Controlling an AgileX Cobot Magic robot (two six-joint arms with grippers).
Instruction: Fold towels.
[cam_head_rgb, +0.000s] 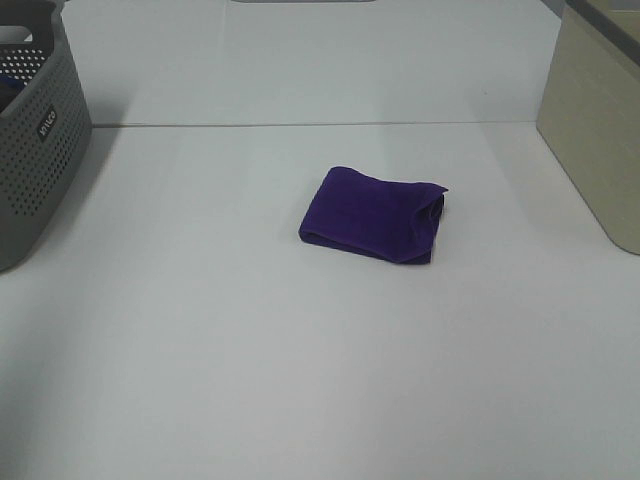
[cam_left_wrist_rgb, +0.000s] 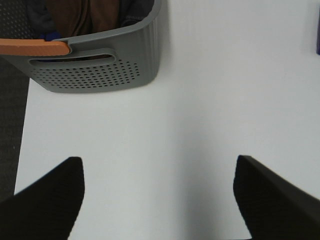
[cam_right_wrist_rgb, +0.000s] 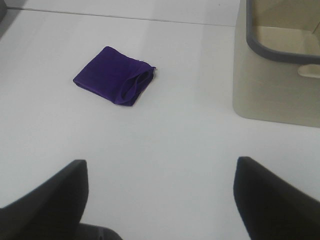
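The deep purple towel (cam_head_rgb: 372, 214) lies folded into a small rectangle near the middle of the white table, its loose edges toward the right. It also shows in the right wrist view (cam_right_wrist_rgb: 115, 75), and a sliver of it at the edge of the left wrist view (cam_left_wrist_rgb: 318, 46). Neither arm shows in the exterior high view. My left gripper (cam_left_wrist_rgb: 159, 200) is open and empty over bare table near the grey basket. My right gripper (cam_right_wrist_rgb: 161, 200) is open and empty, well back from the towel.
A grey perforated basket (cam_head_rgb: 35, 140) stands at the table's left edge, holding dark cloths and an orange handle (cam_left_wrist_rgb: 35, 47). A beige bin (cam_head_rgb: 600, 120) stands at the right edge, also in the right wrist view (cam_right_wrist_rgb: 280, 70). A table seam (cam_head_rgb: 300, 125) runs across behind the towel.
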